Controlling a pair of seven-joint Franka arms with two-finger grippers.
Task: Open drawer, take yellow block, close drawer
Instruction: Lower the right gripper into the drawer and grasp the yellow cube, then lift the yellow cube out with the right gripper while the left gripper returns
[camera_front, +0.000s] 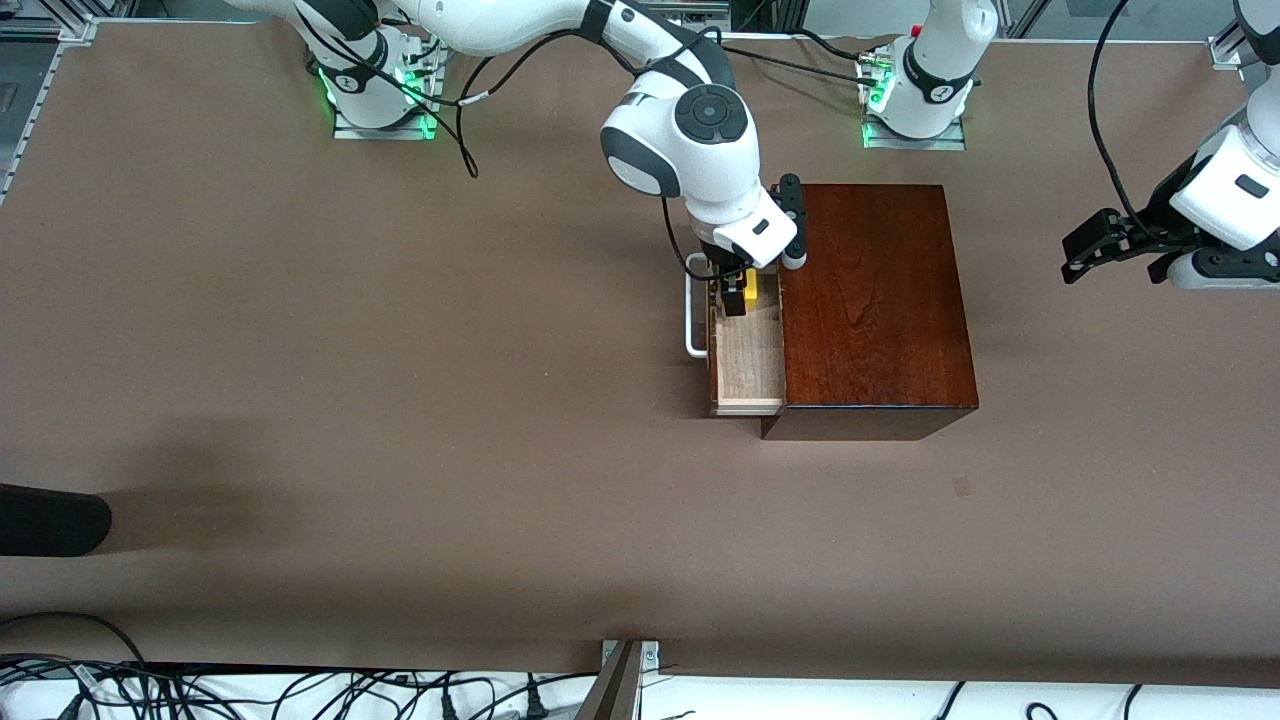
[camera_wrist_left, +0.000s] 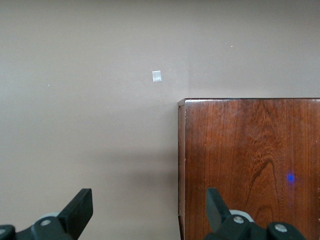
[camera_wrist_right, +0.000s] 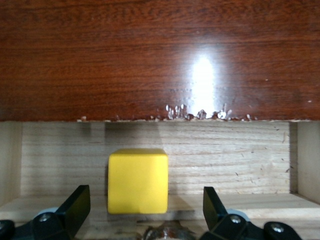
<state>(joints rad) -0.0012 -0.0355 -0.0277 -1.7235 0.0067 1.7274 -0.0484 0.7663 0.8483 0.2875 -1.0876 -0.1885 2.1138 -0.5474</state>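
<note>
Brown matting covers one table (camera_front: 300, 400), which carries one wooden box (camera_front: 870, 300), one drawer and one yellow block. Two arms are mounted along the table edge farthest from the front camera.

1. Wooden box: dark reddish-brown, polished, resting flat on the table.
2. Drawer (camera_front: 748, 360): pulled out of the box at the 9 o'clock side in the front view, toward the right arm's end of the table. Pale wood interior exposed. One white U-shaped handle (camera_front: 692, 320) is fixed to its front.
3. Yellow block (camera_front: 751, 284): one cube, resting on the drawer floor in the part of the drawer farthest from the front camera, close to the drawer's front panel. In the right wrist view the yellow block (camera_wrist_right: 137, 181) stands between the two fingers, nearer one finger than the other, with no contact visible.
4. Right gripper (camera_front: 735, 295): above the drawer, over the block. Fingers are spread apart, one above each side of the cube.
5. Left gripper (camera_front: 1085, 255): waits in the air over bare table at the 3 o'clock side of the box. Fingers are spread apart and hold nothing. Its wrist view shows one box corner and one small pale square mark (camera_wrist_left: 157, 76) on the table.
</note>
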